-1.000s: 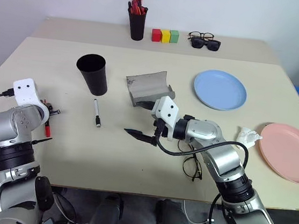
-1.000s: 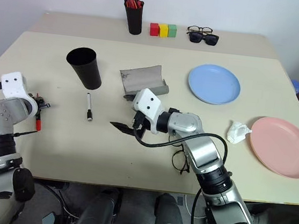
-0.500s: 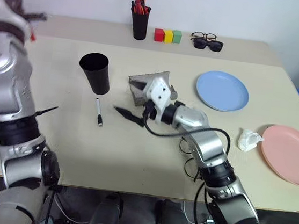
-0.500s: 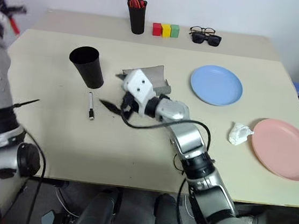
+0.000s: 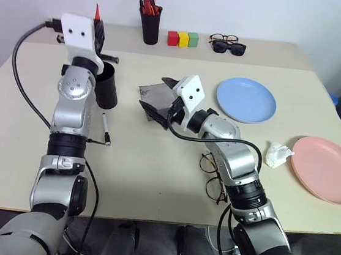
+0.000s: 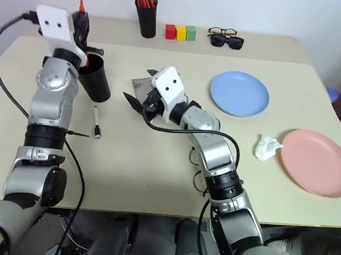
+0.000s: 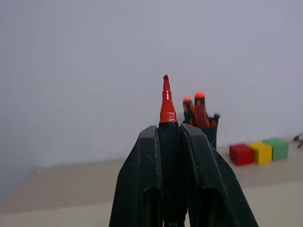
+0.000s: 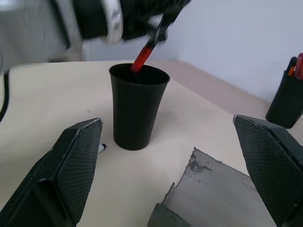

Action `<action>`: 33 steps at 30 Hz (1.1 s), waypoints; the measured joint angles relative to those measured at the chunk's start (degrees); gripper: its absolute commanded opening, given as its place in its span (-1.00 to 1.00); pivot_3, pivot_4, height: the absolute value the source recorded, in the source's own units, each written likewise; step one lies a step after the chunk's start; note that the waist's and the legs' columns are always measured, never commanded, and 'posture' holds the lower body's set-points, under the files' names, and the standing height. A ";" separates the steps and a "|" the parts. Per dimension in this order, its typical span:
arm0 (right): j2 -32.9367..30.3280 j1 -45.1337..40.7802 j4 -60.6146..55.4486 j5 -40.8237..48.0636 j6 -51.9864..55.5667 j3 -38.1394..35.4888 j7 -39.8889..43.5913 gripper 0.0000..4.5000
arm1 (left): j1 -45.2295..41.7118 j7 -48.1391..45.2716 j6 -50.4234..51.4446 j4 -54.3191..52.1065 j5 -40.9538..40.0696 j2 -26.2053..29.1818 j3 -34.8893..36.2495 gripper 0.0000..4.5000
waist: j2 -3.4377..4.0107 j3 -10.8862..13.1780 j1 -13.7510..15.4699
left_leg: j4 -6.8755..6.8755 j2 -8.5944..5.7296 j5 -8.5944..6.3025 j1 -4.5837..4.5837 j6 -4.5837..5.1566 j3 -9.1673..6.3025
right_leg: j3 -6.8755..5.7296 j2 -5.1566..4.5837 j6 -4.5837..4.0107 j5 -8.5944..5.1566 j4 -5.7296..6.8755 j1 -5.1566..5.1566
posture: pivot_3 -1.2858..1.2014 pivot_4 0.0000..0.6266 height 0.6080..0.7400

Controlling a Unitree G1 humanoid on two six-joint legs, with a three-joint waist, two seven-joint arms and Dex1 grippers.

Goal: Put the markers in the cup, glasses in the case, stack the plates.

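Note:
My left gripper (image 7: 169, 127) is shut on the black marker (image 7: 167, 101), held upright with its red tip up. The marker's lower red end (image 8: 142, 59) sits at the mouth of the black cup (image 5: 107, 88). The white marker (image 5: 105, 129) lies on the table just in front of the cup. My right gripper (image 5: 154, 94) hovers open over the open grey case (image 8: 213, 189), pointing toward the cup, with nothing between its fingers. The wire-framed glasses (image 5: 212, 176) lie beside my right forearm. The blue plate (image 5: 246, 100) and the pink plate (image 5: 326, 168) lie apart on the right.
A narrow black holder of orange-red pens (image 5: 148, 23), three coloured blocks (image 5: 180, 39) and two more pairs of glasses (image 5: 228, 45) line the back edge. A crumpled tissue (image 5: 278, 155) lies between the plates.
My left arm has swung up from the table's left edge, carrying the red-tipped marker over the cup. My right gripper rose and moved forward over the case, still open.

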 measured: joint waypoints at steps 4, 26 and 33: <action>-0.15 0.01 -0.60 0.01 0.09 -0.12 -0.32 1.00 | 2.18 1.29 -0.60 1.85 0.51 -0.59 0.00 -0.34 | 0.00 0.00 0.09 | 0.02 0.00 0.00 0.00 0.00 0.00 | 0.00 0.00 0.00 0.00 0.00 0.01 | 0.03 -0.52 1.00; -0.87 0.18 -0.40 0.12 0.02 -0.45 1.85 1.00 | 36.99 3.54 29.30 -53.56 -22.33 1.73 11.00 0.97 | 0.03 0.00 0.21 | 0.04 0.02 -0.02 0.10 0.02 0.00 | 0.05 0.02 -0.02 -0.01 -0.03 0.17 | 0.03 -0.52 1.00; -0.17 0.07 0.34 0.17 -0.34 -0.24 3.42 1.00 | 31.79 11.24 68.59 -50.62 -24.55 -0.63 6.12 0.97 | 0.07 0.02 0.09 | 0.05 0.02 -0.02 0.13 0.04 -0.07 | -0.01 0.05 -0.01 -0.01 0.00 0.20 | 0.03 -0.52 1.00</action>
